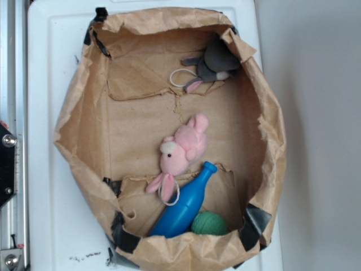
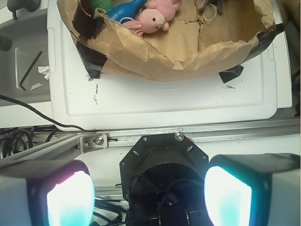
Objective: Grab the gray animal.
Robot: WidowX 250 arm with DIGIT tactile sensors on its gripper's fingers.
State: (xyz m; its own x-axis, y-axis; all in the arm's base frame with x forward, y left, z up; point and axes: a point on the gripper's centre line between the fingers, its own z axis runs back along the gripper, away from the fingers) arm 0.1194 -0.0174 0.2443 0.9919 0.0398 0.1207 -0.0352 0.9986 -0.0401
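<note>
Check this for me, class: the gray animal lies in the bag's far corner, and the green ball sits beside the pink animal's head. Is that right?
Not quite. The exterior view shows the green ball beside the base of the blue bottle, well away from the pink animal's head. The gray animal does lie in the bag's far corner.

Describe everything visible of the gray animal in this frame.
The gray animal is a small dark gray plush with a paler gray-white patch, pink tips on its limbs or ears, and a thin white cord loop trailing to its left. It lies slumped in the upper right corner of the paper bag, pressed against the crumpled wall, apart from the other toys. Nothing grips it. In the wrist view only the loop and a sliver show at the top edge.
</note>
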